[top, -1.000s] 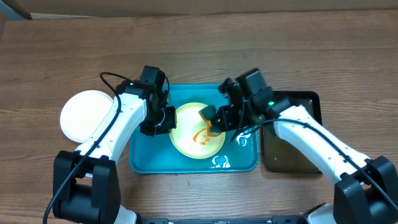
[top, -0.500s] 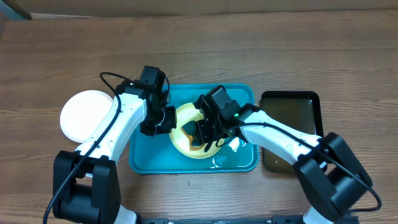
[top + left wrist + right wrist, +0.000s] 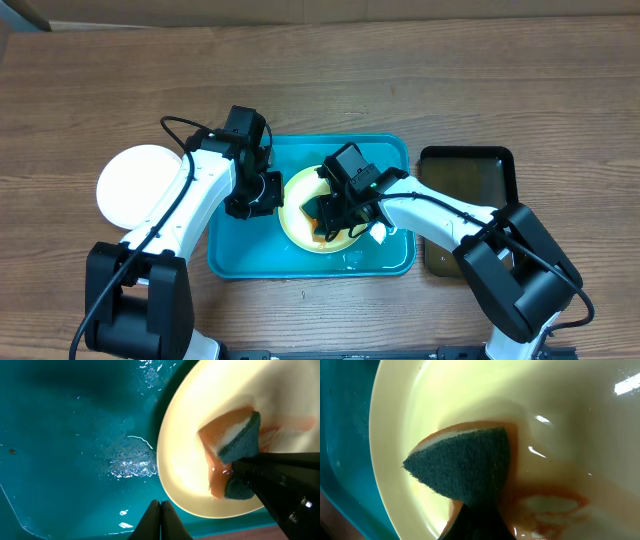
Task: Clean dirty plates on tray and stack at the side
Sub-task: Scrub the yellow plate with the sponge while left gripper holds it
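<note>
Midway through the scrubbing step, the right end effector (image 3: 327,213) presses a sponge (image 3: 465,467) into the pale yellow-green plate (image 3: 185,435), which sits inside the teal tray (image 3: 235,250) near its middle. Its jaws are clamped narrowly on the sponge, whose dark scouring face is turned up, away from the plate's inner surface. Orange-red sauce (image 3: 545,500) is smeared and pooled thinly around and just beyond the sponge, so this plate looks only partly cleaned. The left end effector (image 3: 160,510) sits at the plate's left rim with its jaws drawn together to a thin line. Whether they pinch the rim or merely rest beside it cannot be told from these views, though the shadow under the rim suggests the plate is slightly tipped. Water (image 3: 130,455) beads on the tray floor beside the plate. A white plate (image 3: 137,185) lies on the counter (image 3: 400,70) to the left, well apart from the tray and apparently clean; whether one or two are stacked there is unclear. A black tray (image 3: 480,170) sits just right of the teal one. The next move likely calls for sweeping the sponge through the remaining sauce while the plate is kept steady, before it can be lifted across to join the white one.
</note>
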Tool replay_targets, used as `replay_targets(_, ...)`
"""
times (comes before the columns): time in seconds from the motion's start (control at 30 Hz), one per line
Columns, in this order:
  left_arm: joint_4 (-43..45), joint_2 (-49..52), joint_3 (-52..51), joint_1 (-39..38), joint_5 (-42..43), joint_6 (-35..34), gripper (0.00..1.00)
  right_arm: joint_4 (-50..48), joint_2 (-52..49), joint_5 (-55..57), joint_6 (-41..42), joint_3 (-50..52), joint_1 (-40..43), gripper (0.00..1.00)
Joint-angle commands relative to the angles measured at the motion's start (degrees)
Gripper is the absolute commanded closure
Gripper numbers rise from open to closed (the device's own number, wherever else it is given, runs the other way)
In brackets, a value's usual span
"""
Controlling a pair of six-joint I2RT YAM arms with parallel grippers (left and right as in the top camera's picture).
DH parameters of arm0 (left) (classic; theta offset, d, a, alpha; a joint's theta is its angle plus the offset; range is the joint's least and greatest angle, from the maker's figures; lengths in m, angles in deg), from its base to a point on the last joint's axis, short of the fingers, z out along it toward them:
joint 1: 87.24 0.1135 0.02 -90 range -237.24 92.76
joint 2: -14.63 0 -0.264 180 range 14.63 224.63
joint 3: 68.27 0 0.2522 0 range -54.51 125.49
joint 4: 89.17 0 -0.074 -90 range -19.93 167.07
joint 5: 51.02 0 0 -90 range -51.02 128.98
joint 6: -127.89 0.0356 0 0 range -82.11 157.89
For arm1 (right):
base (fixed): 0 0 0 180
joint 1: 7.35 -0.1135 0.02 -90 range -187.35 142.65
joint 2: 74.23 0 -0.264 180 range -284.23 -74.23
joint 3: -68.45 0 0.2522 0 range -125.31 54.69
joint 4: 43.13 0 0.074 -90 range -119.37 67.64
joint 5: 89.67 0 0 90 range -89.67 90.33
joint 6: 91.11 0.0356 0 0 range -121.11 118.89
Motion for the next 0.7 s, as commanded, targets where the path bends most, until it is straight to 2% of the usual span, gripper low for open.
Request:
replay_targets(0.0, -0.2, -0.5, 0.7, -0.5, 1.0, -0.5, 0.96, 0.8, -1.3, 5.7, 0.1, 0.4, 0.3, 0.96)
replay_targets(0.3, 4.9, -0.5, -0.3, -0.9, 0.1, -0.6, 0.96, 2.3, -1.3, 5.9, 1.6, 0.4, 0.3, 0.96)
replay_targets(0.37, 7.9, -0.5, -1.6, -1.2, -0.7, -0.6, 0.91, 2.2, -1.3, 6.0, 1.6, 0.4, 0.3, 0.96)
replay_targets(0.43, 10.7, -0.4, -2.9, -1.5, -1.1, -0.6, 0.77, 2.2, -1.3, 6.0, 1.6, 0.4, 0.3, 0.96)
replay_targets(0.57, 14.3, 0.5, -4.6, -1.9, -2.3, -0.6, 0.71, 2.3, -1.3, 5.9, 1.6, 0.4, 0.3, 0.96)
replay_targets(0.67, 16.5, 1.8, -5.3, -2.3, -2.8, -0.7, 0.71, 2.3, -1.3, 5.9, 1.6, 0.4, 0.3, 0.96)
